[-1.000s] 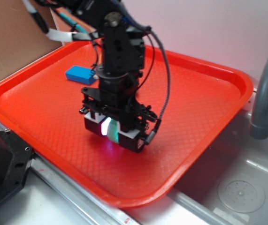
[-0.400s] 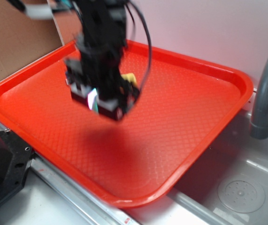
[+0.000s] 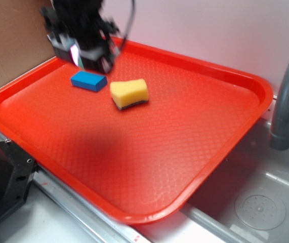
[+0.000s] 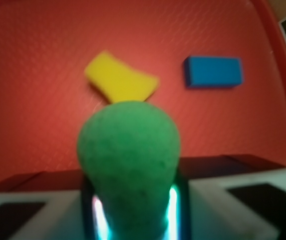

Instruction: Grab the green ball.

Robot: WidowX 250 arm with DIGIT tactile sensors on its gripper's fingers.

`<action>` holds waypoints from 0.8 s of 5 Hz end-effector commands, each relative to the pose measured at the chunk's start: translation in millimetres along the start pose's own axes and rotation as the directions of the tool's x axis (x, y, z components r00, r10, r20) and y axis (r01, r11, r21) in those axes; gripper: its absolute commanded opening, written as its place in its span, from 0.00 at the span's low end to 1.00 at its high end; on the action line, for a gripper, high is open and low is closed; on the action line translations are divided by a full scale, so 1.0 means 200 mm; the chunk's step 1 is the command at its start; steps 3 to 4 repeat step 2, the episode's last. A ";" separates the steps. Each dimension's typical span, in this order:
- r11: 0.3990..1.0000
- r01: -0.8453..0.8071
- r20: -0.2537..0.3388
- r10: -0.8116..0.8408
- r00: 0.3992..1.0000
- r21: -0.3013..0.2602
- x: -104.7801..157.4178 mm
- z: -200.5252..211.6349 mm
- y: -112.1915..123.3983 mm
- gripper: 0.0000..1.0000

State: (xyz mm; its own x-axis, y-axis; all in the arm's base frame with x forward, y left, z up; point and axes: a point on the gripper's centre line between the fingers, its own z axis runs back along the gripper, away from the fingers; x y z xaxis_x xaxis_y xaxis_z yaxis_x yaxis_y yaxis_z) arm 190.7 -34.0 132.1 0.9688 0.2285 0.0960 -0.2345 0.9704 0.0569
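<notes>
A: Status on the gripper [image 3: 86, 53]?

B: Up and away vs 1 s ago. It was low at tray centre then; now it's high over the back-left corner of the red textured plastic tray [image 3: 225, 86], blurred in ext view. Wrist view: small muted-green dimpled ball [image 4: 127, 165] pinched between the claw's pads, jaws narrow around it. So the ball's in the claw, off the tray.

A: Meaning for the task?

B: Judged: your grab looks done; lift confirms hold. Keep squeeze on, the ball's round and could roll out if you ease off.

A: Surroundings?

B: Yellow foam sponge w/ dark underside [image 3: 129, 93] and blue rectangular block [image 3: 88, 80] sit near each other below the claw, apart, neither touching it. Grey curved faucet [image 3: 286, 96] far right, well clear. Nothing obstructs.
</notes>
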 end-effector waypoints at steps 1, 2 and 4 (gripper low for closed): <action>0.997 0.010 0.047 -0.006 0.999 -0.079 0.06 0.20 0.27 0.00; 0.999 0.019 0.054 -0.017 0.998 -0.035 0.07 0.19 0.27 0.00; 0.999 0.019 0.054 -0.017 0.998 -0.035 0.07 0.19 0.27 0.00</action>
